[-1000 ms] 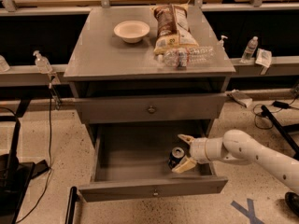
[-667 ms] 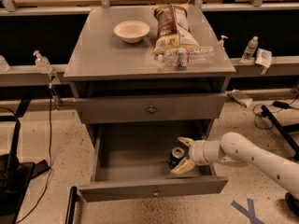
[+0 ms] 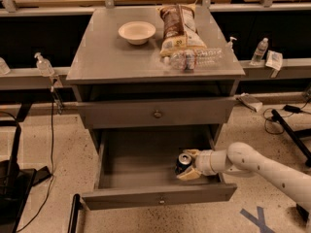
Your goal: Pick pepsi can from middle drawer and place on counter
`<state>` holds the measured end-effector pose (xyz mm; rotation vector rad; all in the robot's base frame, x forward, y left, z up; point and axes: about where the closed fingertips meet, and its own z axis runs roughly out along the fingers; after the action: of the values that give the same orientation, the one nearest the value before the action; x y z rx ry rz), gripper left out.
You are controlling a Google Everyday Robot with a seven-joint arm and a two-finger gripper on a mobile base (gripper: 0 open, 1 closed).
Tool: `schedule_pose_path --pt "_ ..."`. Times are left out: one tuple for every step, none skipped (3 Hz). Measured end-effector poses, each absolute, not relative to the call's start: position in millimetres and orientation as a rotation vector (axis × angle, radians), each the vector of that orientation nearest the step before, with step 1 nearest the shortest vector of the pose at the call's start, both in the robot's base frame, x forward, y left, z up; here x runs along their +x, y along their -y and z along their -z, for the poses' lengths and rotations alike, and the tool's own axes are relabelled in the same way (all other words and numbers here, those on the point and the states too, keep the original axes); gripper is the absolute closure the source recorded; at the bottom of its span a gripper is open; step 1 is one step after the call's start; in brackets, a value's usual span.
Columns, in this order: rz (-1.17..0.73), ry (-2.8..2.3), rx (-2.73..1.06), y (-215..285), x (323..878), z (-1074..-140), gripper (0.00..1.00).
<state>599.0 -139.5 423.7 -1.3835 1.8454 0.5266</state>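
End effector [image 3: 185, 164] barely shifted, straddling pepsi can [image 3: 182, 161]

Bowl [image 3: 137, 32], chip bag [image 3: 179, 28] — crinkled bottle [image 3: 194, 59]

The arm [image 3: 265, 168] has a smooth, glossy white casing of rounded tubular sections. A bulbous white joint housing sits partway along it. A short white cylindrical wrist section, bounded by a thin dark seam, follows. The gripper [image 3: 186, 165] is cream-tan, duller than the casing, and is located in the right part of the open middle drawer [image 3: 141, 154].
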Motion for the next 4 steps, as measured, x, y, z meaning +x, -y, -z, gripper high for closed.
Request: schedule_pose_path --pt "-0.589 -1.827 -1.320 138.4 599.8 -422.8 0.46" --pt "-0.680 -1.759 -1.235 135.7 601.3 -434.9 0.68" --pt "-0.778 -1.644 -1.177 128.5 600.7 -462.5 0.92" --pt "-0.793 -1.585 -1.229 119.5 594.8 -489.3 1.00"
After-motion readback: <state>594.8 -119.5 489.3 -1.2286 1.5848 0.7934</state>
